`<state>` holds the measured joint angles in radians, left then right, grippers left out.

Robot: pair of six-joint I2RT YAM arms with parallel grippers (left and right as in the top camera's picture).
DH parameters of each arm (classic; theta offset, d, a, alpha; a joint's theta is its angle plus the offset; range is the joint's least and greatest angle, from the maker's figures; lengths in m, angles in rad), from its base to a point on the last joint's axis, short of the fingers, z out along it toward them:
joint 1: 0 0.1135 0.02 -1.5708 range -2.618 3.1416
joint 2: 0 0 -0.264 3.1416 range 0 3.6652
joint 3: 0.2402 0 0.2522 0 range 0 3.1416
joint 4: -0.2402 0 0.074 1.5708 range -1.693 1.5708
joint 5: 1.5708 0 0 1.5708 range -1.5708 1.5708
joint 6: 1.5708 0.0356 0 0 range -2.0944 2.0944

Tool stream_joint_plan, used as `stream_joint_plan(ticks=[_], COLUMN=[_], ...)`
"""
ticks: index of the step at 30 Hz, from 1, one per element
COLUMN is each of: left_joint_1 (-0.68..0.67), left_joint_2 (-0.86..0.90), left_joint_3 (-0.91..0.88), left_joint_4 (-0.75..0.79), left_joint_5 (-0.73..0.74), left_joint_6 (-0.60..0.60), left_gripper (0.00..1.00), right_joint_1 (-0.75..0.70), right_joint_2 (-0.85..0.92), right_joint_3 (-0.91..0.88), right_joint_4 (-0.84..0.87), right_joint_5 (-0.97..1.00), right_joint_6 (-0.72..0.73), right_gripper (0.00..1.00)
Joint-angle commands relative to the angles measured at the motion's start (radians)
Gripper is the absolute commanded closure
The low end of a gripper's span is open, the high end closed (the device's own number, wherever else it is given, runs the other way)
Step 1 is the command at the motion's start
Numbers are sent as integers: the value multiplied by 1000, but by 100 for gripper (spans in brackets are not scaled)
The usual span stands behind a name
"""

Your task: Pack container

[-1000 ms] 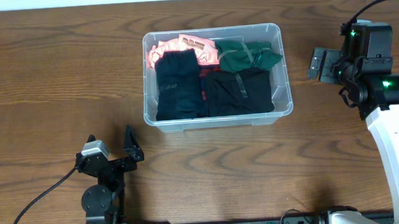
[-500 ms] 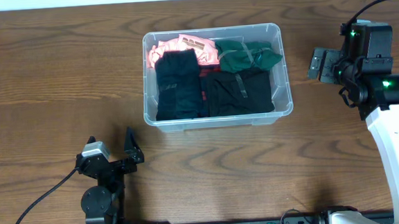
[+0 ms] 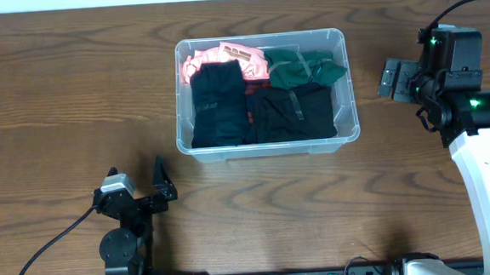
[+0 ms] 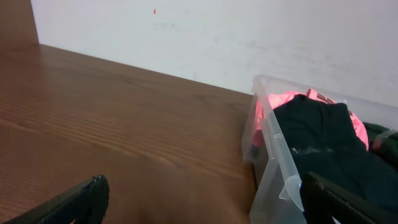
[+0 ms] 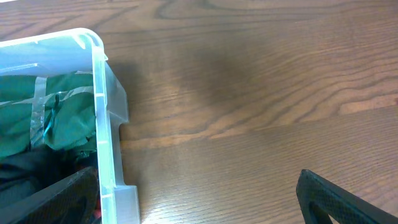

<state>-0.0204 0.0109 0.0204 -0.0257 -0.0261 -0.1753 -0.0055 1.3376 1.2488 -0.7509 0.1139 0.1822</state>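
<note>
At the lower left of the overhead frame, the left tool [image 3: 137, 188] is spread and empty over the wooden surface [image 3: 55, 98]. The container [image 3: 351, 105] stands upper centre, filled with black, pink and green clothes [image 3: 295, 113]. At the upper right, the right tool [image 3: 388, 79] is spread and empty, near the container.

One container [image 3: 345, 89] stands on one table [image 3: 72, 97]. Four garments show plainly in it: one pink garment [image 3: 223, 57], one green garment [image 3: 304, 66] and two black garments [image 3: 217, 105] [image 3: 295, 113]. There are two grippers, the left gripper [image 3: 137, 185] and the right gripper [image 3: 392, 77].
</note>
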Motion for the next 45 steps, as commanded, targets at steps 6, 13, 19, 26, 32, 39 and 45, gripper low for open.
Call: stream_joint_plan(ticks=[6,13,19,26,32,39,45], left_joint_1=[4,4,4,4,4,4,4], left_joint_2=[-7,-7,-7,-7,-7,-7,-7], left_joint_3=[-16,-16,-16,-16,-16,-16,-16], left_joint_4=[-45,-45,-45,-45,-45,-45,-45], left_joint_5=[-8,-8,-8,-8,-8,-8,-8], left_joint_6=[24,24,24,24,24,24,24], left_gripper=[2,2,2,2,2,2,2], right_joint_1=[-9,-9,-9,-8,-8,-7,-6], right_joint_2=[3,3,-8,-181,-478,-836,-1026], right_joint_3=[13,13,13,-55,-387,-807,-1008], right_joint_4=[-2,-2,-5,66,431,692,740], right_joint_5=[16,16,17,9,-66,-96,-97], right_joint_6=[0,0,0,7,3,31,90], right_gripper=[1,1,1,1,1,1,1])
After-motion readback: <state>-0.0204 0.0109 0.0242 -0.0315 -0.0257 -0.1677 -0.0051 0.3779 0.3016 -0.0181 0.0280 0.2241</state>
